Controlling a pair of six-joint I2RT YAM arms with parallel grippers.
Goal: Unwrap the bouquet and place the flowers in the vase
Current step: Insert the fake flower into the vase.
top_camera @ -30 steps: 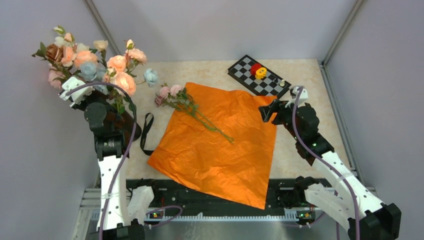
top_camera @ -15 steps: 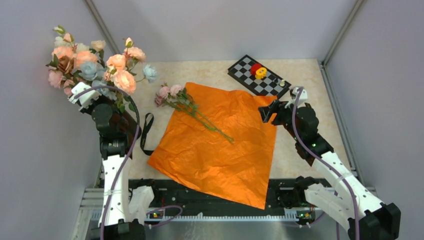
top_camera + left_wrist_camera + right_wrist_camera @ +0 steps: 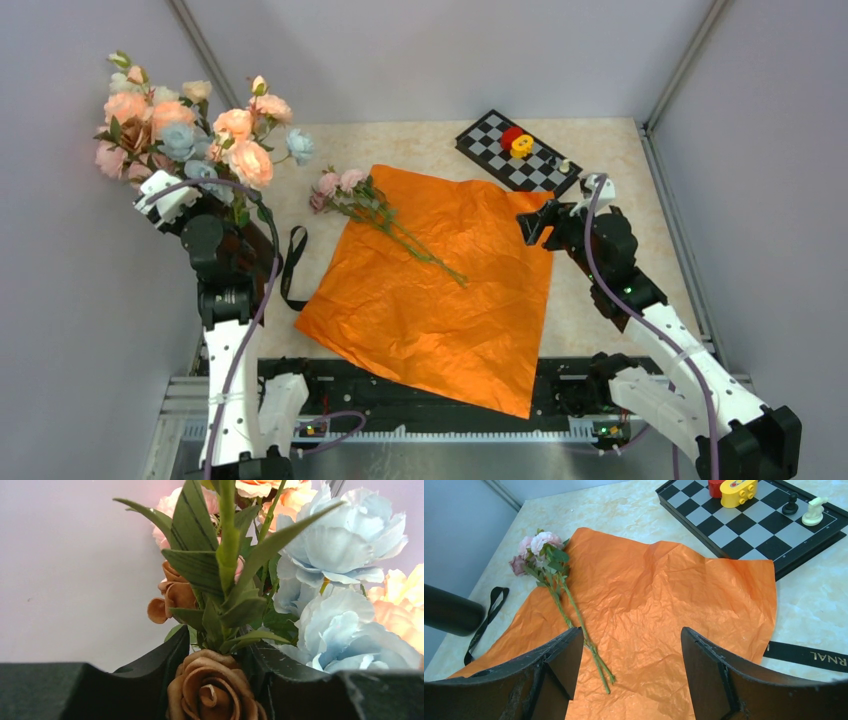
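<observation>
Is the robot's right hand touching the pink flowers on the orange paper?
Apart. The top view shows the right gripper at the right edge of the orange paper, with bare paper between it and the pink flower sprig.

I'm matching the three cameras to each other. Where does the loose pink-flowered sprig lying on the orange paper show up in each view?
Top external: sprig left of centre, on the orange paper's upper-left part.
Left wrist: not in it.
Right wrist: sprig left of centre, blooms upper left, stems running down-right.
Shared landmark: the orange paper, seen in top external and right wrist only.
</observation>
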